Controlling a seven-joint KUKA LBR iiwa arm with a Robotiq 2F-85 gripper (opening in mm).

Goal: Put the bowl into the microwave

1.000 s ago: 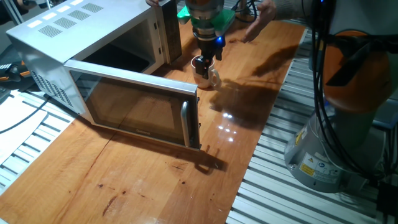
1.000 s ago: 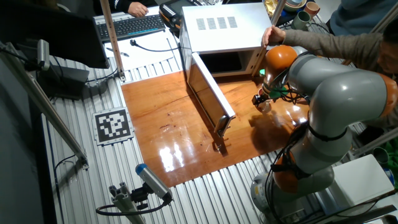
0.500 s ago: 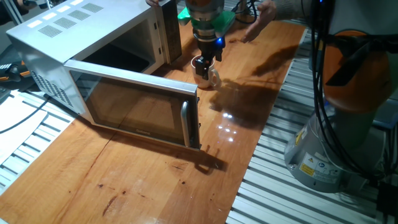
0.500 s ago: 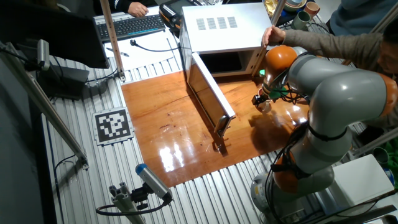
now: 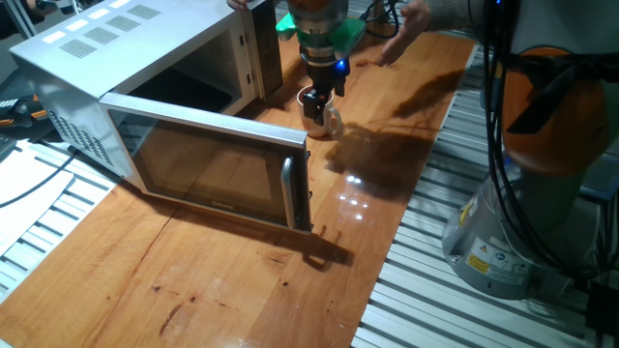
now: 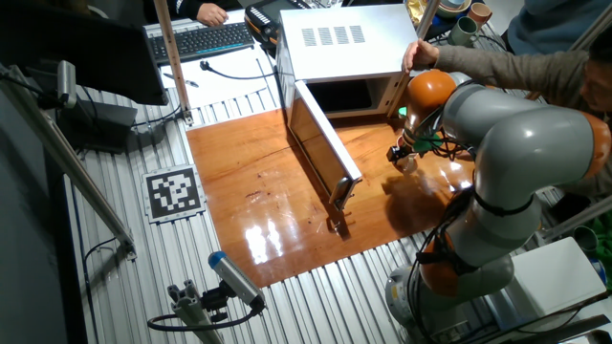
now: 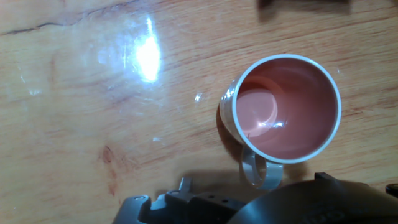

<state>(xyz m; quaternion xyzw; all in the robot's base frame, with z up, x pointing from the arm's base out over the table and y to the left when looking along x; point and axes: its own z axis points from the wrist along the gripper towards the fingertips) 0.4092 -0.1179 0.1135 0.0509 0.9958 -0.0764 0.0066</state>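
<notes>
Standing upright on the wooden table (image 5: 242,280) just beside the open microwave (image 5: 145,106), the mug (image 7: 286,109) is hovered over by the gripper (image 5: 316,97) (its jaws are spread wide).

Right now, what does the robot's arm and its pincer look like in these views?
The arm is thick and rounded, silver-grey with orange bands at the joints. Black cables run down alongside it to a grey base bearing a yellow warning label. Near the wrist sits a green part, and the dark pincer below carries a small blue light. The hand view shows the mug on the table, with dark grey housing at the bottom edge.
</notes>
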